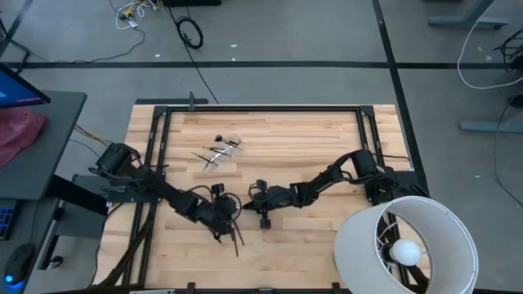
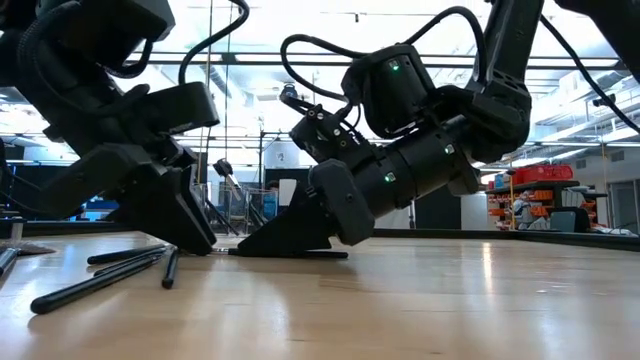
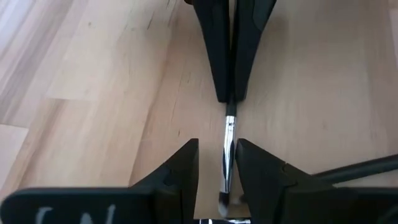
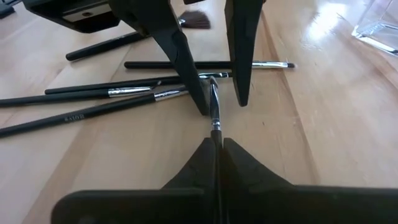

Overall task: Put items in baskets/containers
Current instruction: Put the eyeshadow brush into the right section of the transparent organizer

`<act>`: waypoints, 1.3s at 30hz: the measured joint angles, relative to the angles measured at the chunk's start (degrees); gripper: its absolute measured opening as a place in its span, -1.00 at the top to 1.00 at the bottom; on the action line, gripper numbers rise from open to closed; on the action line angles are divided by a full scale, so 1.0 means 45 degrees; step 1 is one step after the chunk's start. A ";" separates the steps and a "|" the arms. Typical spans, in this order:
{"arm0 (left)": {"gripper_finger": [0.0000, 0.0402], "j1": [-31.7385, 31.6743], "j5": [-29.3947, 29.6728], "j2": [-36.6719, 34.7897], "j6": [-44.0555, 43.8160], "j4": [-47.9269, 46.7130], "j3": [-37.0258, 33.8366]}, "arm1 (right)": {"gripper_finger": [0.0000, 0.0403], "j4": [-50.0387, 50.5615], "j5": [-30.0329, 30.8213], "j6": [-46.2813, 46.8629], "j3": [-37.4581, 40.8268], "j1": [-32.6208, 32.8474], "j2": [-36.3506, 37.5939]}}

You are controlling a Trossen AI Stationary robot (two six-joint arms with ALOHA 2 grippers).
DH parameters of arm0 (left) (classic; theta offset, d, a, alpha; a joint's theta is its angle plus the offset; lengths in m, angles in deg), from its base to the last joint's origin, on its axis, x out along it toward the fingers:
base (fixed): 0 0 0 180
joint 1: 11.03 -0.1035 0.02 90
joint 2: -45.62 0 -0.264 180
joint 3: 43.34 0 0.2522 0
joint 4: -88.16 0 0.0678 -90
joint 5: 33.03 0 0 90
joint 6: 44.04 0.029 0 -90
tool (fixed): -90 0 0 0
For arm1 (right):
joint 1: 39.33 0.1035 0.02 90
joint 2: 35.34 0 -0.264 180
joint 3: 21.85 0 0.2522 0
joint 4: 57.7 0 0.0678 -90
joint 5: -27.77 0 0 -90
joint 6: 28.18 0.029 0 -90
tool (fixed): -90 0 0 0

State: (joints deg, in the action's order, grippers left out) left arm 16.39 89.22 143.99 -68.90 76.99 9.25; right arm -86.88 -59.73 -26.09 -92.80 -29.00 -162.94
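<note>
My right gripper is shut on a thin makeup brush with a silver ferrule, just in front of the table's middle. My left gripper faces it. Its fingers stand open on either side of the brush's ferrule end without touching it. Several more dark-handled brushes lie flat on the wood on the near side. The clear container stands farther back on the table with a few brushes at it. My right gripper pinches the brush between its two fingers at the dark handle just behind the ferrule. The fingers slant down from the table's right and lie along the brush. The ferrule end sticks out ahead, low over the wood between the left fingers.
Loose brushes lie on the near side of both grippers. A fan-shaped brush lies past them. A big white lamp shade stands at the table's near right corner. A black frame runs along the table's edges.
</note>
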 joint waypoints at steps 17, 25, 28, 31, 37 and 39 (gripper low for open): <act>0.43 0.0000 -0.0064 0.0029 -0.0005 0.0205 0.0000 | 0.95 -0.1011 -0.0055 -0.0035 0.0000 0.0004 -0.0041; 0.45 0.0000 -0.0169 0.0034 0.0010 0.0341 0.0000 | 0.94 -0.1437 -0.0010 -0.0035 -0.0010 0.0004 -0.0036; 0.56 0.0000 -0.0205 0.0034 0.0024 0.0353 0.0000 | 0.94 -0.1553 -0.0010 -0.0035 -0.0019 -0.0001 -0.0021; 0.74 0.0005 -0.0216 0.0034 0.0038 0.0351 0.0000 | 0.94 -0.1395 -0.0024 -0.0035 -0.0024 -0.0001 -0.0021; 0.92 0.0015 -0.0244 0.0034 0.0112 0.0341 0.0000 | 0.93 -0.1124 -0.0062 -0.0244 -0.0041 -0.0001 0.0023; 0.90 0.0015 -0.0228 0.0036 0.0097 0.0345 0.0000 | 0.91 -0.1098 -0.0107 -0.0244 -0.0049 -0.0001 0.0023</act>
State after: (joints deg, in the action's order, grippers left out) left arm 16.46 88.19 144.15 -68.46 78.54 9.25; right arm -91.82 -60.21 -27.19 -93.02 -29.00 -162.84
